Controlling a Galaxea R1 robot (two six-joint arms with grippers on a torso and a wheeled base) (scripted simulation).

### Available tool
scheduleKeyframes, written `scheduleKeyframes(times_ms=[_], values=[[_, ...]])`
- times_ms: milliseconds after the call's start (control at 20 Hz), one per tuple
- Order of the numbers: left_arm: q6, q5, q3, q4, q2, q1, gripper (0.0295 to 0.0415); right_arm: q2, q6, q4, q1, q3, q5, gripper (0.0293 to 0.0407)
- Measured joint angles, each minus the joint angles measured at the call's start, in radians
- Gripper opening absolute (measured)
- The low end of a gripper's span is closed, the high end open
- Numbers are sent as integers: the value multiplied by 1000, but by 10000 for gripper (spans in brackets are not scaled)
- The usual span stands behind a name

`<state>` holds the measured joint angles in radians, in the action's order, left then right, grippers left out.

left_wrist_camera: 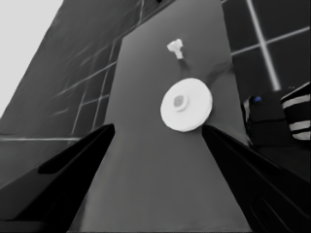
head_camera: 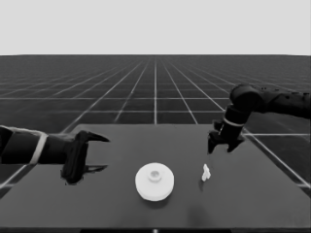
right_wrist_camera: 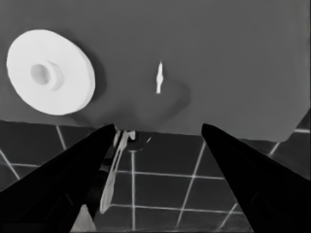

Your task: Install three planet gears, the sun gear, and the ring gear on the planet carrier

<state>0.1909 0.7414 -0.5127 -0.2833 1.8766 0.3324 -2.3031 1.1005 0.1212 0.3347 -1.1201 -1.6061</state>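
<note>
Big round part: the larger round part [head_camera: 154, 181] sits flat near the middle of the counter [head_camera: 252, 194], hub up. It looks stacked on the smaller one, so the gears would be hidden under it.
Gears: none can be seen.
Thin white piece: the thin white piece [head_camera: 206, 172] stands just to the right of the stack, apart from it. It is not part of the job.
Right gripper: the right gripper [head_camera: 219, 145] hangs above the counter's far right part, fingers spread apart, holding nothing.
Left gripper: the left gripper [head_camera: 97, 154] waits over the left end, fingers wide apart and empty.
How far: the job looks finished, I think.
</note>
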Motion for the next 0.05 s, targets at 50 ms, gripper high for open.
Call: scheduleKeyframes(times_ms=[50], values=[[66, -27, 39, -11, -51, 4, 386, -25, 9, 4, 2, -51, -12, 385]])
